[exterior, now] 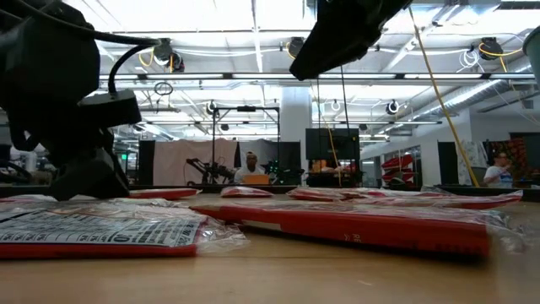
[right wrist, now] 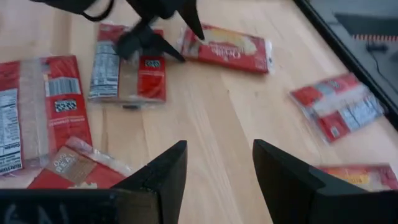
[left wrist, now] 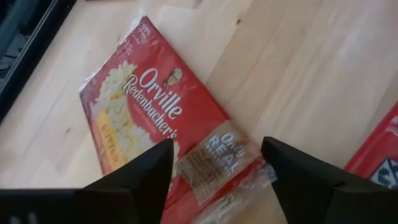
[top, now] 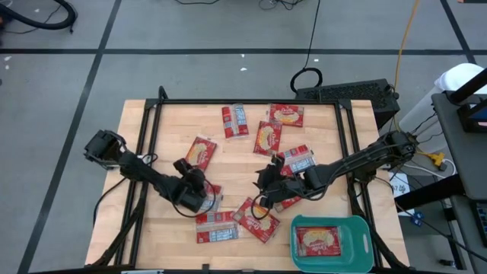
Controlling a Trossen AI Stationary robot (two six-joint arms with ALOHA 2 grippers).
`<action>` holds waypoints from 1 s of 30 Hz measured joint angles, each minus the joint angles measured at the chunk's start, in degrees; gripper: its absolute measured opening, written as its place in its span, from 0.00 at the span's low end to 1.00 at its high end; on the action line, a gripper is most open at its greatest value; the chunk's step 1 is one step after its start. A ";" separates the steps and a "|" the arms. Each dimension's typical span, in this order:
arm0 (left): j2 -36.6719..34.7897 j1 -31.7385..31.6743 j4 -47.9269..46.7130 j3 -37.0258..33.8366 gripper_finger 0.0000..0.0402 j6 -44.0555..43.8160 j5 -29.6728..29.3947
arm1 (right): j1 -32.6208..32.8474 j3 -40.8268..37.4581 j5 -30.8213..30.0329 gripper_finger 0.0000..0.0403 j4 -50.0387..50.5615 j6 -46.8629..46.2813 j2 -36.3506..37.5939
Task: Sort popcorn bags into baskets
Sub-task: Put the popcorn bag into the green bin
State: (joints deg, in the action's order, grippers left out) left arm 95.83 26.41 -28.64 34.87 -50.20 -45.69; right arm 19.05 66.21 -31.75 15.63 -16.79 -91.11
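Basket: a teal basket [top: 365, 228] sits at the lower right of the high view, on the bench corner, well apart from both arms.
Contents: one red bag [top: 318, 242] lies flat inside it, oval picture up.
Bench: a pale wooden bench [top: 167, 137] with a dark frame [top: 228, 102] along its edges.
Room: grey floor with dark lines around the bench; the low view looks into a lit hall with ceiling lamps, screens and a person [exterior: 250, 171] seated far behind.
Loose bags: the other bags lie scattered over the middle of the bench: two near the upper edge [top: 235, 120] [top: 287, 114], one below them [top: 268, 138], two left of centre [top: 202, 153], two right of centre [top: 297, 160], and two near the lower edge [top: 216, 226] [top: 257, 220].
Left end effector [top: 204, 199]: low over the bench at lower centre-left, fingers spread apart, holding nothing; its wrist view shows a bag [left wrist: 155, 124] lying face up just ahead of the fingers.
Right end effector [top: 262, 176]: at centre, fingers parted and empty, with bags lying close around it.
In the way: near the lens in the low view, a label-side bag [exterior: 93, 230] and a red bag [exterior: 363, 221] block most of the bench behind.
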 joint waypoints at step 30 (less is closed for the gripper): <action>-15.80 -3.29 1.38 0.33 0.00 27.25 -3.68 | -1.79 -2.50 0.28 0.44 -19.60 9.21 0.02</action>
State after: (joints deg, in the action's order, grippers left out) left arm 80.04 23.12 -27.26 35.20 -22.94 -49.36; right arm 17.26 63.71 -31.46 -3.97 -7.59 -91.09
